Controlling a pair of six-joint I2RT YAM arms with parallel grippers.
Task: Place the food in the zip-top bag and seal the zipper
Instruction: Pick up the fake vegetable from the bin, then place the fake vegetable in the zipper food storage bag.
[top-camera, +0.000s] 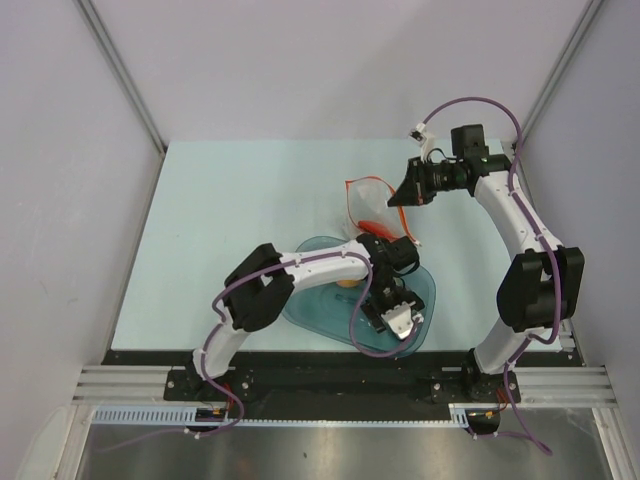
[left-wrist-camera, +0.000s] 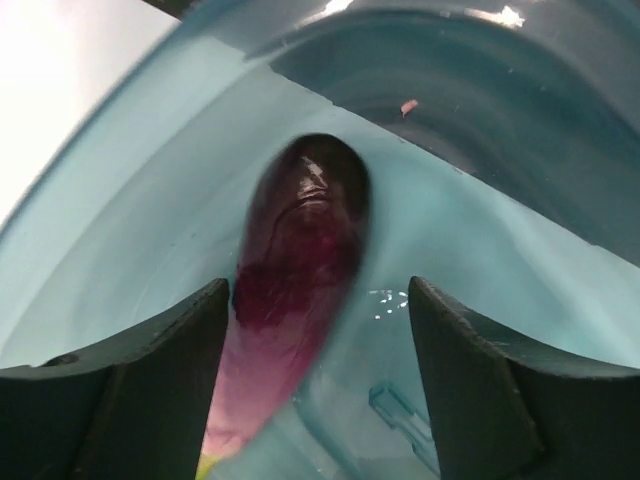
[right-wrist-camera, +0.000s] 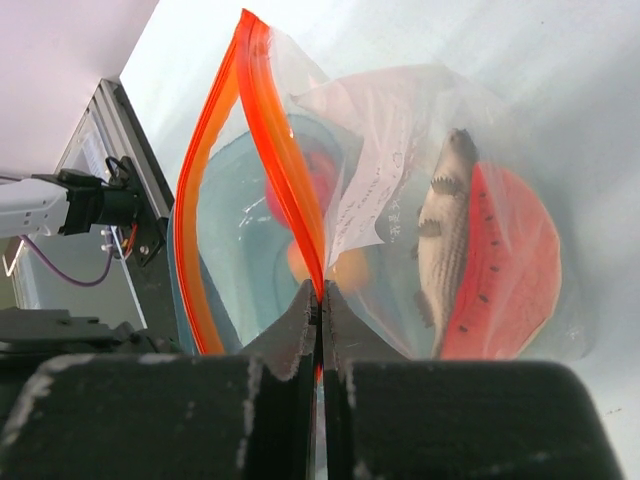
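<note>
In teal tub (left-wrist-camera: 150, 200): eggplant (left-wrist-camera: 300, 260) between open left fingers (left-wrist-camera: 130, 400).

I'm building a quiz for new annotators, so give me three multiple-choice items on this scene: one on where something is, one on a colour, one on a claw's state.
1. The purple eggplant lies: A in the teal tub; B on a plate; C on a shelf.
2. The bag has a zipper coloured: A blue; B green; C red-orange.
3. The right claw is: A wide open; B shut on the zipper; C shut on nothing.
Answers: 1 A, the left wrist view shows teal walls around it; 2 C, the strip shows red-orange; 3 B, it pinches the strip.
</note>
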